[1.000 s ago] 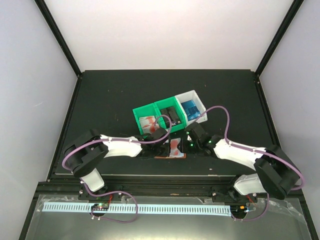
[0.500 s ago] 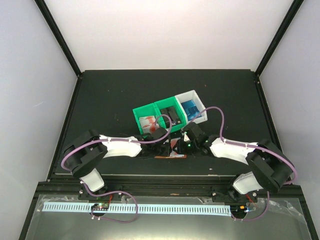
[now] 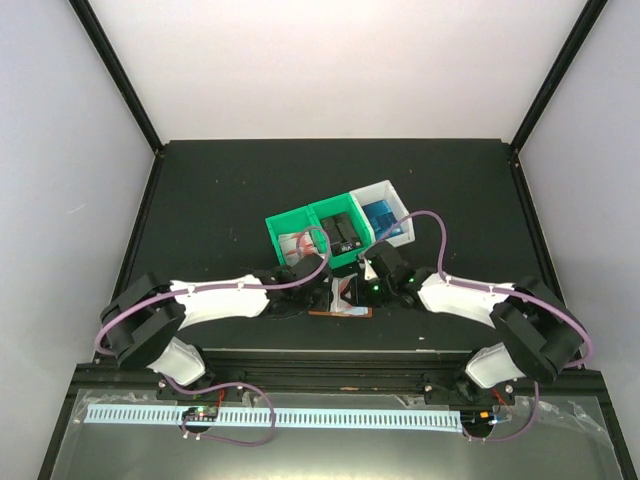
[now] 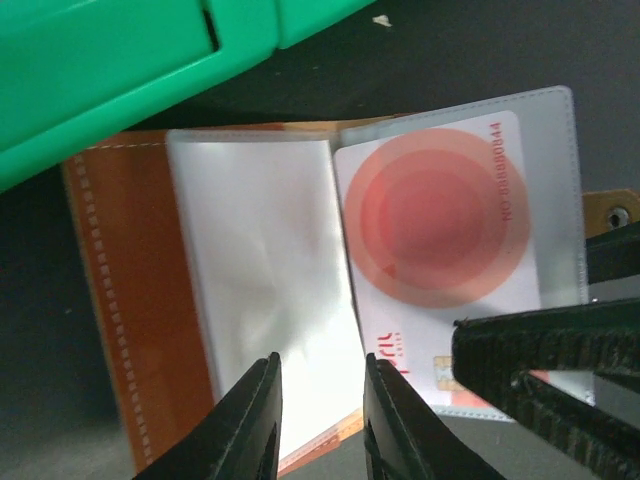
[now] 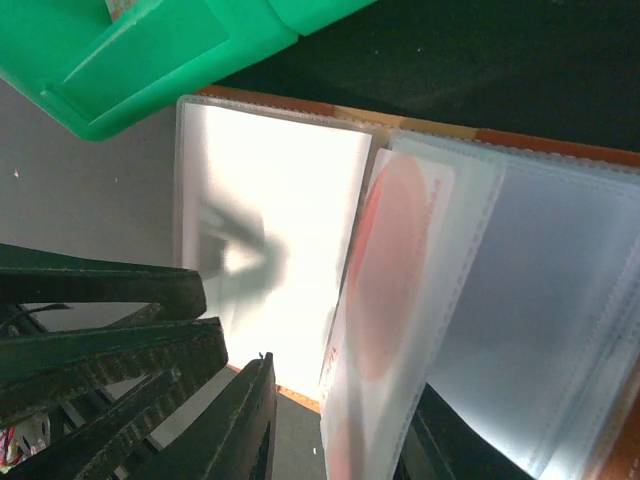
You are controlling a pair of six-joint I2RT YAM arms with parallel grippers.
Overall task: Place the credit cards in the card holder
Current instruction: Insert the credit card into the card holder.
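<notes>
On the black table, green bins stand just behind the open card holder. Over the holder's clear pockets the left gripper hangs with jaws narrowly apart; the right gripper straddles its lifted leaf, grip impossible to tell. Inside that leaf sits a red-and-white card.

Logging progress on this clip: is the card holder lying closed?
No, the card holder lies open, with a red-and-white card inside one clear pocket.
</notes>
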